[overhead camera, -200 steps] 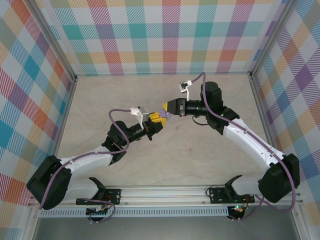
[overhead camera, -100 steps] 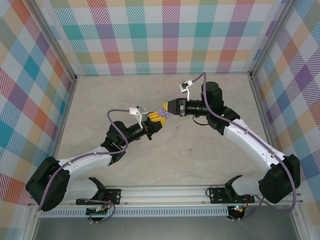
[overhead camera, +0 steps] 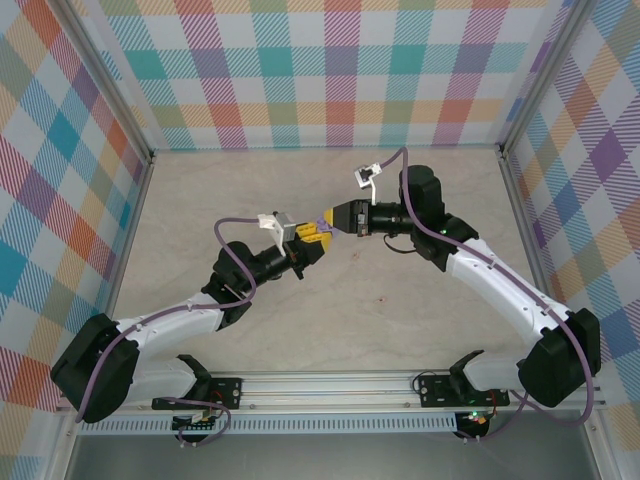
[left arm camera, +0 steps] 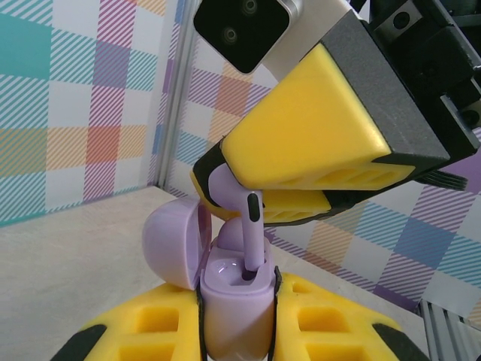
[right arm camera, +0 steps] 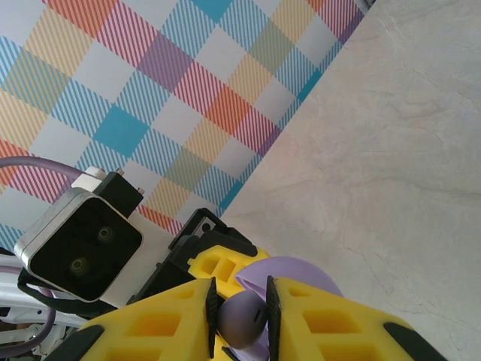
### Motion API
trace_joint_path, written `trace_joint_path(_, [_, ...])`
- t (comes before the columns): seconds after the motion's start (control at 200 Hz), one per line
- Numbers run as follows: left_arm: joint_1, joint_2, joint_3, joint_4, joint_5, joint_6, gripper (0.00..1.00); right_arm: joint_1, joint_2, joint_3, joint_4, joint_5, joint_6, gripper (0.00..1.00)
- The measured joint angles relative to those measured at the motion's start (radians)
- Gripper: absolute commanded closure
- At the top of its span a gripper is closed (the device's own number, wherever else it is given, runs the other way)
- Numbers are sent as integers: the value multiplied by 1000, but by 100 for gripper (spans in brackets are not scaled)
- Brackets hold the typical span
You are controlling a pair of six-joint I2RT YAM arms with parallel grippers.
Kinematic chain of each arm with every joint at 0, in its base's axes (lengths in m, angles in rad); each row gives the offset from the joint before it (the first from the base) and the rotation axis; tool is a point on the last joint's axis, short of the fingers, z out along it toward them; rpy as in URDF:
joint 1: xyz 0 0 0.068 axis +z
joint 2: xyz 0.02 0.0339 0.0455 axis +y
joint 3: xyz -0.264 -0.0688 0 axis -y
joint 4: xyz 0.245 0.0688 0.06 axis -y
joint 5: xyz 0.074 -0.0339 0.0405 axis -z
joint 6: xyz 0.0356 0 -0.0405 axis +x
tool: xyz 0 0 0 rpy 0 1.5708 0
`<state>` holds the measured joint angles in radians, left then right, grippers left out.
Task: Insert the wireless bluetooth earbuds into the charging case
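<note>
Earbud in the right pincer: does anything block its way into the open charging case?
Nothing visible does. The lid is swung aside, and the earbud, held by the right pincer, has its stem tip in the socket of the charging case, which the left pincer grips.

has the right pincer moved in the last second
Yes. The right pincer, holding an earbud, has edged left, away from the right corner post and toward the case in the left pincer.

No readable text, label, brand, number or sign appears on anything in these views.
</note>
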<state>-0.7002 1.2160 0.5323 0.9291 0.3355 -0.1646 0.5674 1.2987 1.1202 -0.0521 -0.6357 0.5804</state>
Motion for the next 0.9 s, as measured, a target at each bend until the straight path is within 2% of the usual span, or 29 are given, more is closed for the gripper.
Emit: trace_joint_path(0.9, [0,-10,2,-39,-4,0,83,22,0,36,-117,86,-76,70])
